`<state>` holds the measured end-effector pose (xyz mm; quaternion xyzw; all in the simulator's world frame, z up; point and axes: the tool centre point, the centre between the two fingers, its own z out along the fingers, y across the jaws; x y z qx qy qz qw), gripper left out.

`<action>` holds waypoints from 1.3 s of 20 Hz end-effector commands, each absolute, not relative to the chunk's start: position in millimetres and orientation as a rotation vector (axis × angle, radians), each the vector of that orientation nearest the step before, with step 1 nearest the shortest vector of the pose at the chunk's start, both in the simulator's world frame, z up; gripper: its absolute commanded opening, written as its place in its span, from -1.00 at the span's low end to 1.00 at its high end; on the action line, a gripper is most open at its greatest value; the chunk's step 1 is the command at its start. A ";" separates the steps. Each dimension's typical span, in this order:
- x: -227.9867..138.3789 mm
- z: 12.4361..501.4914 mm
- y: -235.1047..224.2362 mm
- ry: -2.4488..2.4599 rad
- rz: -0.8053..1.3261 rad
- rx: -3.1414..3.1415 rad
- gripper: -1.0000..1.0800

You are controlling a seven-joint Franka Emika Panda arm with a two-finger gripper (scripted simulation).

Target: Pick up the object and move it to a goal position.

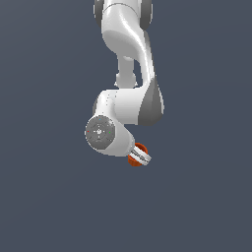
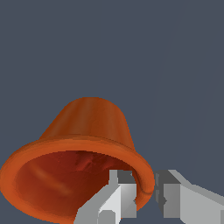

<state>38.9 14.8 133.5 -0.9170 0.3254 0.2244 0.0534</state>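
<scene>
From outside, your arm [image 1: 129, 74] hides most of the orange-red cup [image 1: 138, 153]. At the wrist, the pincer [image 2: 146, 194] pinches the flared rim of that tapered, smooth-looking cup [image 2: 83, 153], one finger [image 2: 116, 199] inside.

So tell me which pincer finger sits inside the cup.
The lighter finger reaches inside the orange-red cup's mouth; the darker finger stays outside the rim, so the pincer straddles the cup wall.

1 cup [image 2: 83, 144], 1 gripper [image 2: 146, 192], 1 arm [image 1: 129, 74]
</scene>
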 end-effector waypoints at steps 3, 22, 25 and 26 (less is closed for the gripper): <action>33.5 181.8 -14.7 0.972 0.622 -2.810 -1.00; -8.6 402.7 -142.0 0.880 0.358 -2.910 -1.00; -15.4 433.2 -158.5 0.865 0.321 -2.922 -1.00; -17.4 441.9 -163.2 0.860 0.310 -2.925 -1.00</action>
